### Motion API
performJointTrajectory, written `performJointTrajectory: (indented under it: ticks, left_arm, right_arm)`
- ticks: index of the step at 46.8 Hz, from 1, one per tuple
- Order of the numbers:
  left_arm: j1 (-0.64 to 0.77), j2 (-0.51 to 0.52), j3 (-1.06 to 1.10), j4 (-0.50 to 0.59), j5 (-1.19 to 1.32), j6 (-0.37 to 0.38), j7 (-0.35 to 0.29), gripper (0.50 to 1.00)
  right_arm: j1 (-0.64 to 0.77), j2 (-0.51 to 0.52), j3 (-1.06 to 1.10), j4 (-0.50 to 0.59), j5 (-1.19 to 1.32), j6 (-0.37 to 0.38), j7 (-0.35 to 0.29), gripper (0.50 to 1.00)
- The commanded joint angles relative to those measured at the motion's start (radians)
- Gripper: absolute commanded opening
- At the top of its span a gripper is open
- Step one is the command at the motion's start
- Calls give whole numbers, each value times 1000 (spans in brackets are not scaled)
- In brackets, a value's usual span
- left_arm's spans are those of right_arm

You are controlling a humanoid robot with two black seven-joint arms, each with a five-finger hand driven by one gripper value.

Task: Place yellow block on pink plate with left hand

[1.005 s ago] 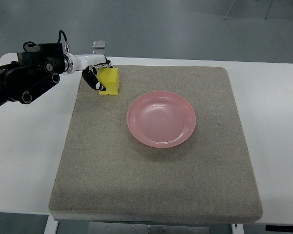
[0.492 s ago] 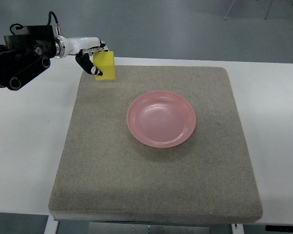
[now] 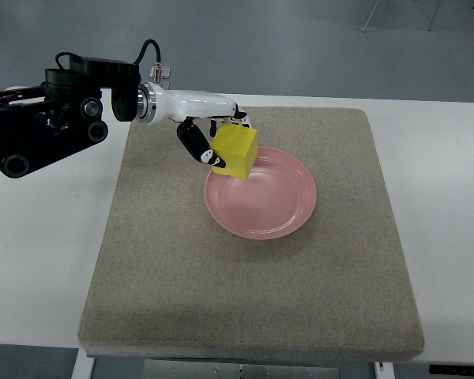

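One yellow block (image 3: 236, 152), one pink plate (image 3: 262, 193), one grey mat (image 3: 253, 276) under it all on the white surface (image 3: 450, 197). The left hand (image 3: 213, 142) has its fingers wrapped around the block, holding it tilted over the plate's upper-left rim. Can't tell if it's touching the plate. Only one arm is showing.
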Motion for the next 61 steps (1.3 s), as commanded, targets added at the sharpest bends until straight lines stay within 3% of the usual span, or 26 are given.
performJointTrajectory:
  ticks: [1,14,17,19,22,24,29,41,50,61]
  left_arm:
    - [2,-9,0,-5,10,-1,0,500]
    - [54,-102,-1,11,133,16,1,500]
    - [59,-117,-1,24,133,16,1,529]
    - [67,-128,-1,34,133,16,0,587]
    - [71,-134,-1,43,133,16,1,764]
    - [73,-134,-1,43,133,17,0,852]
    - [77,-133,-1,41,129,13,0,992]
    - [64,-81,-34,37,57,-19,0,994]
    - [56,-24,-89,41,-147,-90,0,994]
    - [62,27,-156,118,-404,-91,0,994]
  right_arm:
    - [0,0,0,0,0,0,0,924]
    - [0,0,0,0,0,0,0,924]
    - [0,0,0,0,0,0,0,924]
    - [0,0,0,0,0,0,0,924]
    - [0,0,0,0,0,0,0,924]
    - [0,0,0,0,0,0,0,924]
    - [0,0,0,0,0,0,0,924]
    - [0,0,0,0,0,0,0,924]
    - [0,0,0,0,0,0,0,924]
    - [0,0,0,0,0,0,0,924]
